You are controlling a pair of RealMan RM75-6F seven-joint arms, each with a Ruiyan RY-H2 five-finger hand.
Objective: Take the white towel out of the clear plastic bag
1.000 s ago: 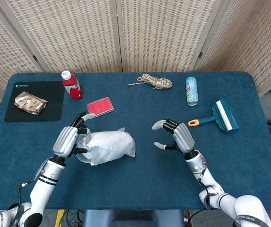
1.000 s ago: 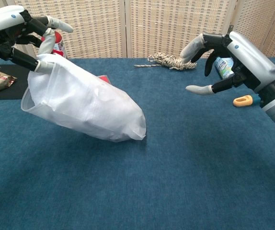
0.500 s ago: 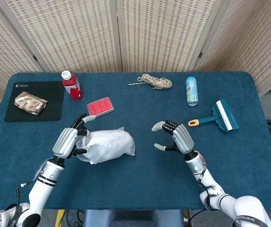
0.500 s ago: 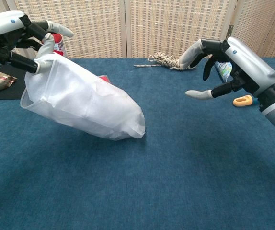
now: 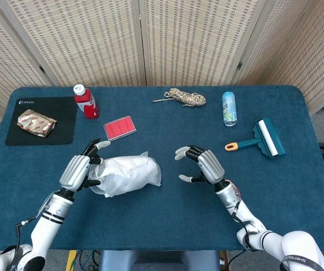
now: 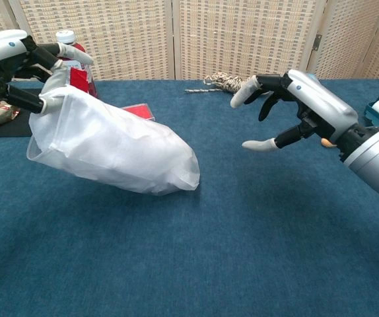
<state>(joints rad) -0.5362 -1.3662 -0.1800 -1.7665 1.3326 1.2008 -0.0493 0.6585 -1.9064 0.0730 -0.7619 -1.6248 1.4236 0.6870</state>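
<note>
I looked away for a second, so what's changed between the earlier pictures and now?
The right hand moved left toward the bag, still open and holding nothing. The left hand kept its grip on the bag's mouth and shifted slightly left. The bag's closed end still rests on the table; the towel remains inside.

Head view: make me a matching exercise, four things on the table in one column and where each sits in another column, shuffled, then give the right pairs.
Things:
1. red bottle
2. rope coil
3. lint roller
4. plastic bag

Places:
A. far edge of the table, middle
B. held at its mouth by the left hand
C. right side, to the right of the drink can
D. just right of the black mat

Pairs: 1-D, 2-A, 3-C, 4-B
</note>
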